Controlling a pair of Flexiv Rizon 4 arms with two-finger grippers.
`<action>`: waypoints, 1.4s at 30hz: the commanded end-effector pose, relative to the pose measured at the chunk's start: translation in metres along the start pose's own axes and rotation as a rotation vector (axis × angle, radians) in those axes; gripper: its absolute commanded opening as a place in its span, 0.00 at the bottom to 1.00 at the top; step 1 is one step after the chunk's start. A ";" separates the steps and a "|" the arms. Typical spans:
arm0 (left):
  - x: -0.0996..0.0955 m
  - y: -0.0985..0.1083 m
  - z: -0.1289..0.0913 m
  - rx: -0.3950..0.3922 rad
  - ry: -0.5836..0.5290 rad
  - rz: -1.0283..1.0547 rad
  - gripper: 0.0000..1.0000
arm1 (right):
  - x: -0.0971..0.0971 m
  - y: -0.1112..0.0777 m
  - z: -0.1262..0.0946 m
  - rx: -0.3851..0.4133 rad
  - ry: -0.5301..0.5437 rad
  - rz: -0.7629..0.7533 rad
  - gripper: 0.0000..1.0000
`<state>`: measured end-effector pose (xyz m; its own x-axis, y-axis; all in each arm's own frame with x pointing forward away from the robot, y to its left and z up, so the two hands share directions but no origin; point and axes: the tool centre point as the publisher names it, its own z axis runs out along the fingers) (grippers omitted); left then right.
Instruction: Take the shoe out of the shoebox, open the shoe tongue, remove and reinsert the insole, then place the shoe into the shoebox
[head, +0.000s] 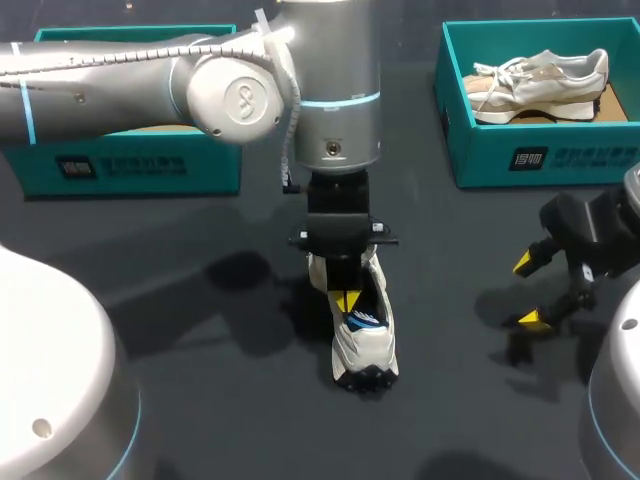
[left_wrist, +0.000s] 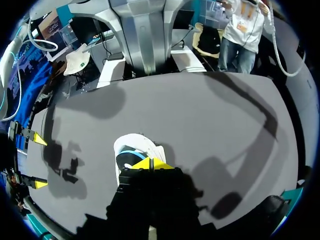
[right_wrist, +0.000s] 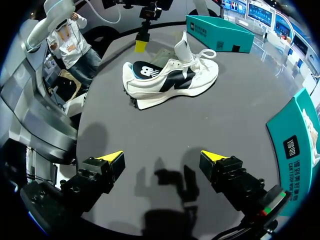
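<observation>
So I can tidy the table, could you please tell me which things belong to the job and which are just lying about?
Job: white shoe; left tool over it; right tool, open; left box, no shoe showing.
Lying about: right box; beige shoe inside it.

Right shoebox (head: 560, 165), two o'clock in the head view: a dark label (head: 527, 158) with pale characters sits on the front wall, followed by a line of pale print. Neither can be made out.

Left shoebox (head: 150, 170), ten o'clock: a matching label (head: 75, 166) and a line of print, likewise illegible.

Joint cap (head: 243, 100) of the left arm: a round embossed emblem (no lettering discernible).

Shoe (right_wrist: 170, 80), right wrist view: a pale block-letter mark (right_wrist: 145, 72) on the dark insole.

No numbers or signs can be read.
</observation>
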<state>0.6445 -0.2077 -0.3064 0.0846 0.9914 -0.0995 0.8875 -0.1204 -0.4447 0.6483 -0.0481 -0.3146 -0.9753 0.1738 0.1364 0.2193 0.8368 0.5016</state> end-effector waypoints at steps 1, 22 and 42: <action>-0.003 0.003 0.012 -0.001 0.007 -0.004 0.00 | 0.002 -0.001 -0.001 0.001 -0.004 0.000 1.00; -0.015 0.027 0.052 0.019 0.019 -0.039 0.00 | 0.002 -0.001 -0.001 0.001 -0.004 0.000 1.00; -0.014 0.033 0.089 -0.061 0.064 -0.070 0.00 | 0.002 -0.001 -0.001 0.001 -0.004 0.000 1.00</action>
<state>0.6349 -0.2156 -0.3715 0.0546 0.9979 -0.0336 0.9152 -0.0635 -0.3980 0.6477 -0.0485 -0.3143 -0.9753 0.1743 0.1358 0.2194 0.8367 0.5018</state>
